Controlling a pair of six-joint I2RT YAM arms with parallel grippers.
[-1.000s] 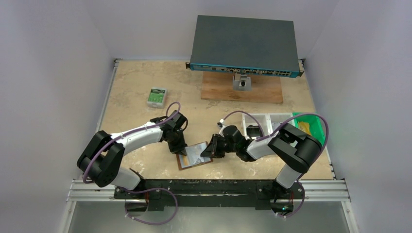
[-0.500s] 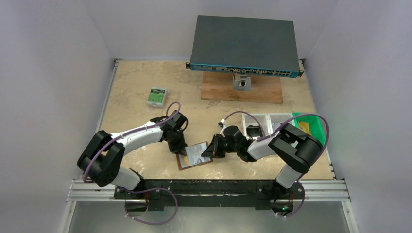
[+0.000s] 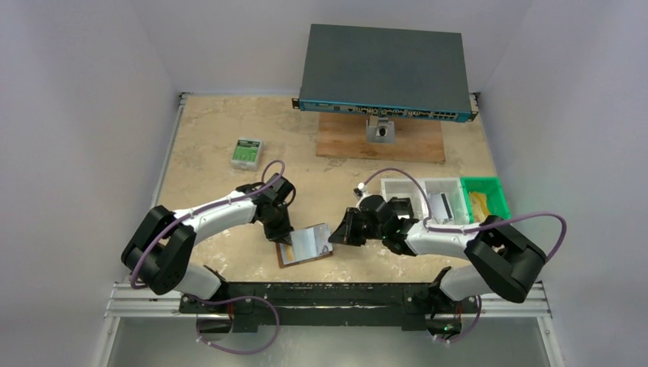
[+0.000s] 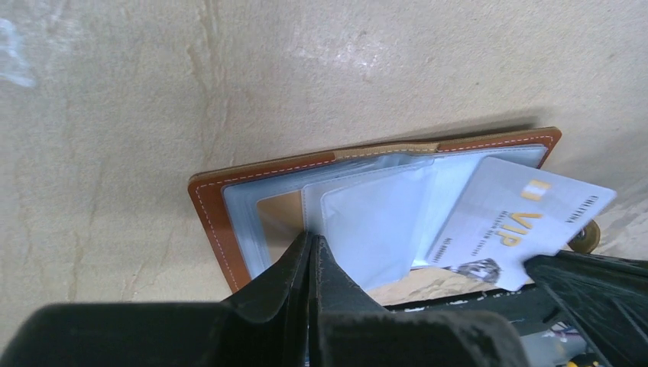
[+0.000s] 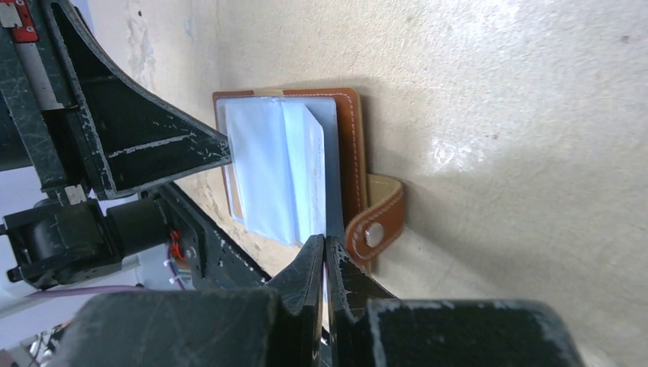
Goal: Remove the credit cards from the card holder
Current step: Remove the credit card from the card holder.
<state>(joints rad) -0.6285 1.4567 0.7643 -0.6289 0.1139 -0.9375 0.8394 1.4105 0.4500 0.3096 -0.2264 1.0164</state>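
**Top external view.** The card holder (image 3: 302,252) lies open on the bench (image 3: 214,138), near its front edge, between the 2 claws. The left claw (image 3: 285,238) comes down on the holder's left part. The right claw (image 3: 334,235) meets its right edge. Well behind, to the left, sits a small green-and-white box (image 3: 246,153). At the back a network switch (image 3: 386,69) stands over a wooden board (image 3: 380,141). To the right a white divided tray (image 3: 397,183) and a green bin (image 3: 499,191) sit side by side.

**Left wrist view.** The left claw's 2 fingers are together, their tips pressed on the clear sleeves (image 4: 374,222) inside the brown leather cover. Nothing shows between them. A white VIP card (image 4: 512,218) with gold lettering sticks out of the holder at a slant. Its outer end reaches the right claw's dark finger.

**Right wrist view.** The right claw's fingers are clamped on the thin edge of the VIP card, seen edge-on. The snap tab (image 5: 374,228) lies unfastened on the bench, just beside the fingertips. The left claw's finger rests on the sleeves at the opposite side.
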